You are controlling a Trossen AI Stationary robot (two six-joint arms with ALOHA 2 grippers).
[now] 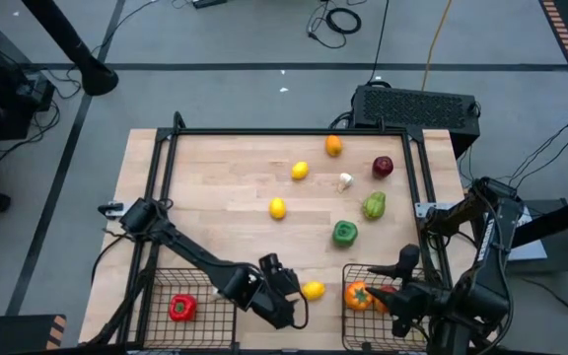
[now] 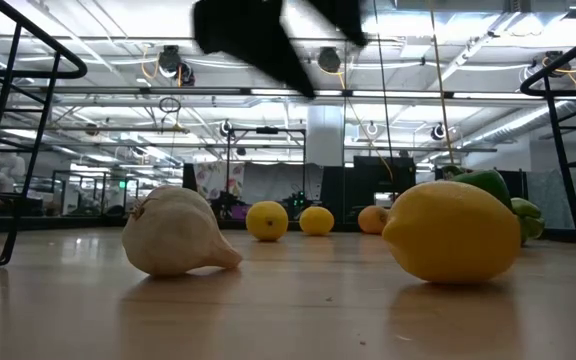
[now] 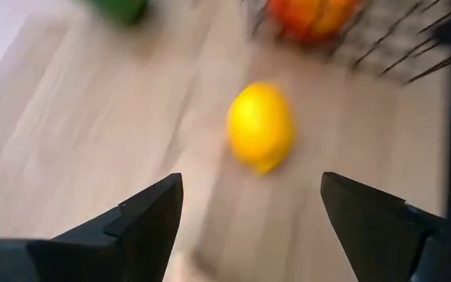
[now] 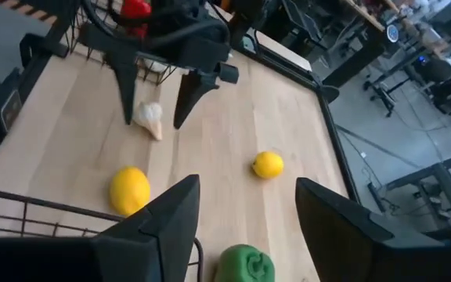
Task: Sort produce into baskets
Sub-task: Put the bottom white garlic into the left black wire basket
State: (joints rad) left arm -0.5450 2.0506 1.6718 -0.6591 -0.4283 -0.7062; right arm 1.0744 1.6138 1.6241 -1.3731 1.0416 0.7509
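Wooden table [image 1: 225, 187], near edge: left gripper [image 1: 286, 289], fingers apart and empty, hovers just beside lemon [image 1: 313, 290], which lies between both wire baskets, straight ahead of its jaws.

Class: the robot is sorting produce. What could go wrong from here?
The round lemon lies loose ahead of the open left claw; a finger's nudge might roll it away. It sits close to the right basket, so a finger might snag the mesh. The right claw hovers nearby; the arms might collide.
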